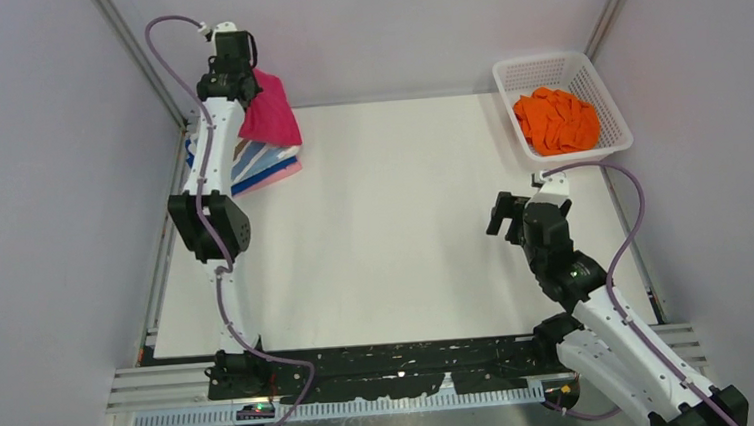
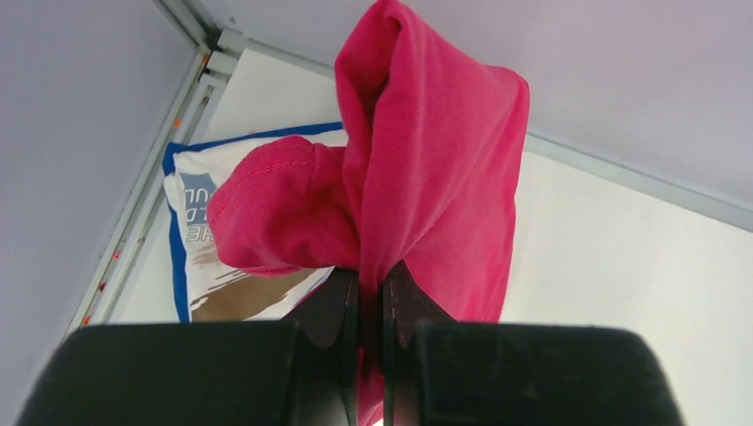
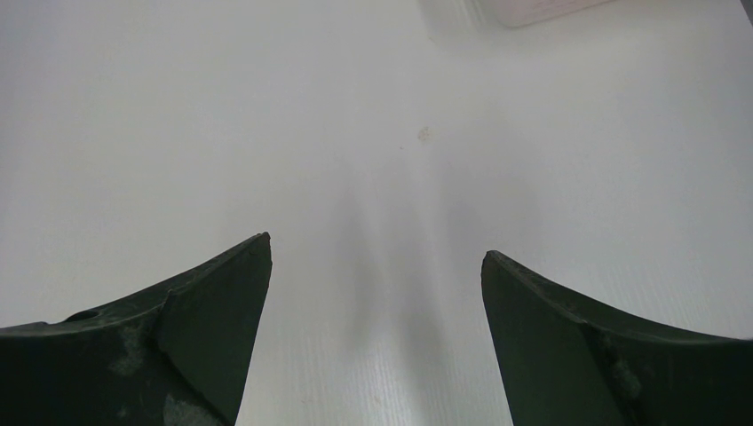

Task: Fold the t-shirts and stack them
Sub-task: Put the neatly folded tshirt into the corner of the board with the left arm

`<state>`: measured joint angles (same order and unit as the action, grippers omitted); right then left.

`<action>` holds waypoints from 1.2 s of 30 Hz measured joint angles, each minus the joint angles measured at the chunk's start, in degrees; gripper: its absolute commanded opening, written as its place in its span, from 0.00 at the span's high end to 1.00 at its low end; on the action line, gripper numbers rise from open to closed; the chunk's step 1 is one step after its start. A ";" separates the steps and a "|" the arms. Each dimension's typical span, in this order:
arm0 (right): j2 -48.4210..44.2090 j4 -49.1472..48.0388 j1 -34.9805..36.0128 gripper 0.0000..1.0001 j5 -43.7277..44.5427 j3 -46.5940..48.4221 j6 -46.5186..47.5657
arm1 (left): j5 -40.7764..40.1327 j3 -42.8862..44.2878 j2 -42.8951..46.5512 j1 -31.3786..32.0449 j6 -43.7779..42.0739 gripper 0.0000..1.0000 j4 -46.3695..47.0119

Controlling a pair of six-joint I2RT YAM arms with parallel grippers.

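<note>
Left hand (image 2: 371,293) clamped on soft bright magenta cloth t-shirt (image 2: 426,160), which hangs bunched above folded shirt stack (image 1: 261,166) at the table's (image 1: 384,232) far-left corner. Light, limp; hem corners look the better hold. Right hand (image 3: 376,266) apart, empty.

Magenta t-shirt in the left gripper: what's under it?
A stack of folded t-shirts: a white one with brown and blue streaks on top, a blue one and a pale pink one below. The bright magenta cloth t-shirt, in the left gripper, hides the rest.
</note>
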<state>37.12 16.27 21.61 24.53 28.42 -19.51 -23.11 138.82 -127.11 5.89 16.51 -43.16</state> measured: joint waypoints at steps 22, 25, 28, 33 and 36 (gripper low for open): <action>4.07 0.04 0.00 0.05 0.26 0.00 -0.13 | 8.48 -11.98 0.00 -12.59 -0.48 1.00 -1.55; 4.15 0.07 0.00 0.05 0.26 0.00 -0.13 | 9.77 -13.51 0.00 -13.18 -0.55 0.97 -1.66; 4.17 0.07 0.00 0.04 0.26 0.00 -0.13 | 10.58 -14.03 0.00 -13.86 -0.48 0.89 -2.14; 4.17 0.07 0.00 0.05 0.26 0.00 -0.13 | 10.10 -15.19 0.00 -14.95 -0.31 0.58 -2.51; 4.17 0.07 0.00 0.05 0.26 0.00 -0.13 | 10.01 -16.33 0.00 -16.26 -0.46 0.26 -3.67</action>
<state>41.30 16.34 21.61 24.80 28.42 -19.64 -13.10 122.50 -127.11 -10.37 16.05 -46.83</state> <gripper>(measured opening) 0.955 0.477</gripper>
